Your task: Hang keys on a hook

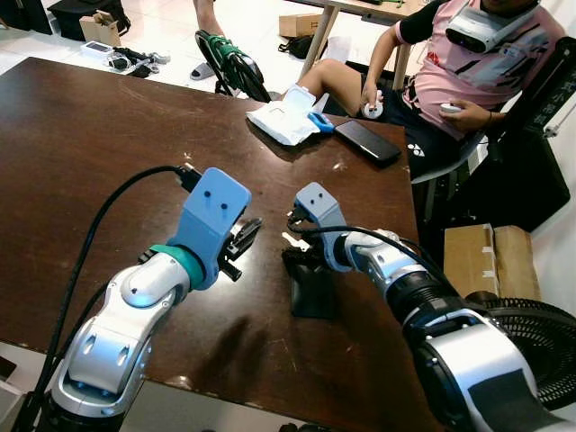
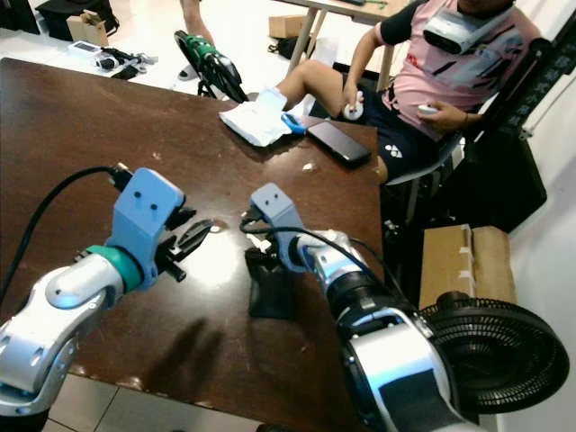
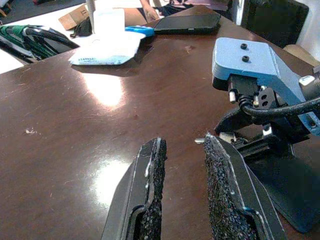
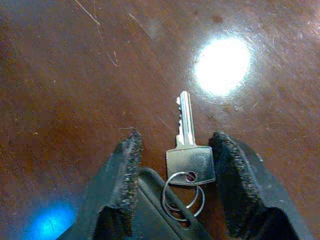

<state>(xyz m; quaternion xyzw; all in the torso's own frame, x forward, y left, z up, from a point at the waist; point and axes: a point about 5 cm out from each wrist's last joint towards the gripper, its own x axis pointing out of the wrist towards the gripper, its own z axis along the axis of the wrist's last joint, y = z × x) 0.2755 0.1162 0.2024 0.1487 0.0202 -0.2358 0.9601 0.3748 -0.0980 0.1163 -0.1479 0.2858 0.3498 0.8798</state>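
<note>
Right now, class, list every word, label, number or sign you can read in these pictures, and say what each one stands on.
None can be read with certainty.
Print line on the white soft packet lying on the brown wooden table: too blurred to read.
Small white logo on the seated person's dark shorts: not legible.
White characters on the black chair back: too small to read.

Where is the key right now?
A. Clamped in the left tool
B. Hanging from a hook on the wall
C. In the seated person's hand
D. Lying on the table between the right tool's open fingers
D: the key lies flat on the table between the right tool's spread fingers, not yet gripped.
</note>
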